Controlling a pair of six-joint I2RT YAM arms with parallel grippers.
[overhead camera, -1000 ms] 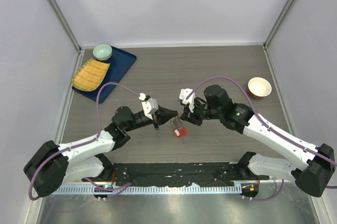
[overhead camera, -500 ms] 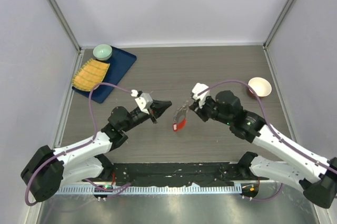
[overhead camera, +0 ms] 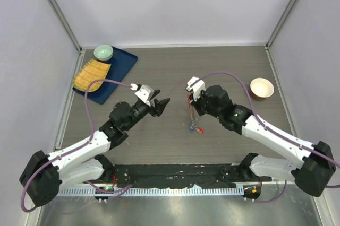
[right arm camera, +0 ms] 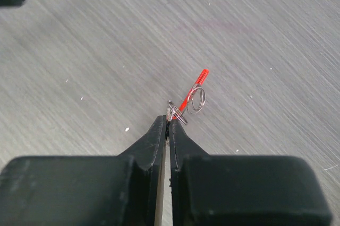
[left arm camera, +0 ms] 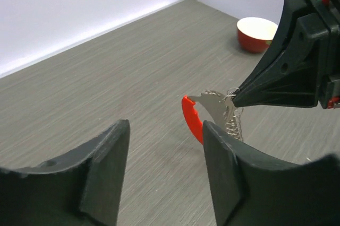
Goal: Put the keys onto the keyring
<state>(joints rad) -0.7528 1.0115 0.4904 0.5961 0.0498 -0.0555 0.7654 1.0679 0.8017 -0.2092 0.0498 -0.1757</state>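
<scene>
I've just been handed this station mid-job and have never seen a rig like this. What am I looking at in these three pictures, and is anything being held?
Two robot arms are bolted at the near edge of a table. The overhead picture looks down on both. The other two pictures come from a camera on each wrist, so the black shapes at the bottom are that arm's own fingers. The right gripper is pinched shut on the keyring, which hangs from it with its red tag. The left gripper is open and empty, facing it. At the back left, a blue tray carries a yellow mat and a green bowl. A red bowl sits on the right. I cannot pick out separate keys.
</scene>
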